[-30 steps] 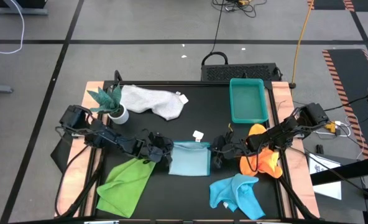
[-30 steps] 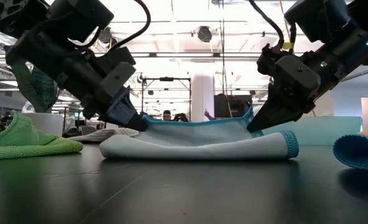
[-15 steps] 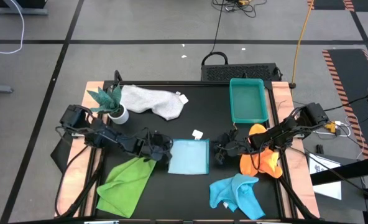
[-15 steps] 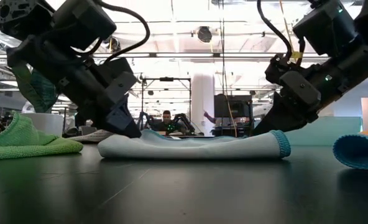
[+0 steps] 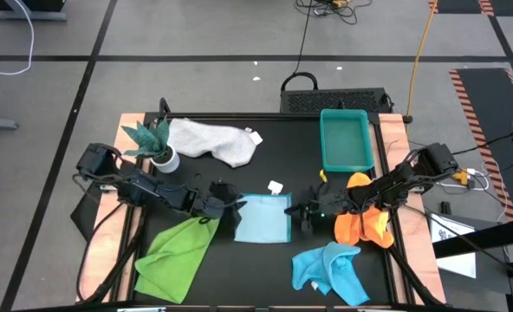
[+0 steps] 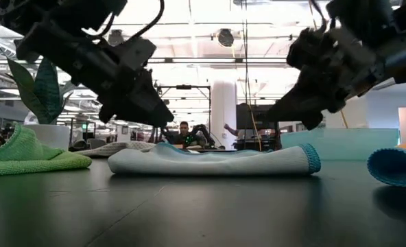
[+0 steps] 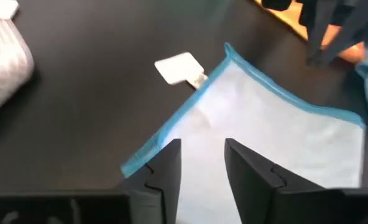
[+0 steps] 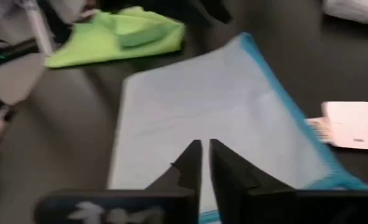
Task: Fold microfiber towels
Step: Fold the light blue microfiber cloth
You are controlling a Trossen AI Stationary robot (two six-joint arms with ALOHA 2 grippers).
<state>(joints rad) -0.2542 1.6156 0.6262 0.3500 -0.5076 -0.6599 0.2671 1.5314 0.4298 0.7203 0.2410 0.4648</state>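
The folded pale blue towel (image 5: 265, 218) lies flat on the black table between my two grippers, and also shows in the low view (image 6: 210, 161). My left gripper (image 5: 230, 208) hovers above the towel's left end, open, with nothing between its fingers (image 7: 201, 149). My right gripper (image 5: 301, 212) hovers above the towel's right end, slightly open and holding nothing (image 8: 204, 149). In the low view both sets of fingertips stand clear above the cloth. The lime green towel (image 5: 174, 258), turquoise towel (image 5: 330, 270), orange towel (image 5: 363, 217) and white-grey towel (image 5: 211, 140) lie crumpled around it.
A teal tray (image 5: 346, 139) stands at the far right. A small plant in a white pot (image 5: 157, 147) stands at the far left beside the white-grey towel. A white tag (image 5: 276, 187) lies just beyond the pale blue towel. Bare table shows near the front centre.
Both grippers have let go of the pale blue towel's raised upper layer, which has dropped flat onto the layer beneath. Both have then risen clear of the cloth.
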